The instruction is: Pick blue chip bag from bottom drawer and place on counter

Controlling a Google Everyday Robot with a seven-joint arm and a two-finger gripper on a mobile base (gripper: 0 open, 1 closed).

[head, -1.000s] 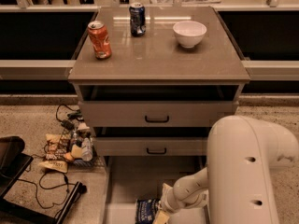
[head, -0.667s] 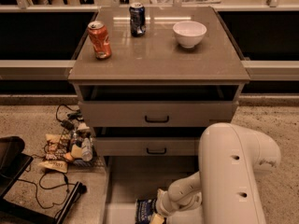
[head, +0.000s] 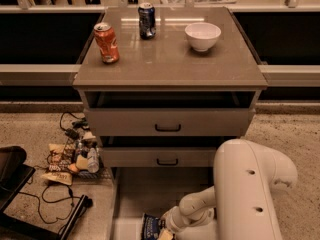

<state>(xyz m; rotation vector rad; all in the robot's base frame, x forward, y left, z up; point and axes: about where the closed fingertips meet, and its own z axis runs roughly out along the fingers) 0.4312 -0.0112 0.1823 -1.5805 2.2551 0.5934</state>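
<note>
The blue chip bag (head: 150,227) lies in the pulled-out bottom drawer (head: 131,199), at the bottom edge of the camera view. My gripper (head: 166,229) is down in the drawer right at the bag's right side, at the end of the white arm (head: 245,194) that fills the lower right. The counter (head: 170,59) is the glossy grey-brown top of the cabinet above.
On the counter stand an orange soda can (head: 106,43), a dark blue soda can (head: 146,20) and a white bowl (head: 202,36). Two upper drawers (head: 167,121) with black handles are slightly open. Snack wrappers and cables (head: 70,159) lie on the floor at left.
The arm has shifted left and its large white link now sits lower. The gripper has moved closer to the blue chip bag.
</note>
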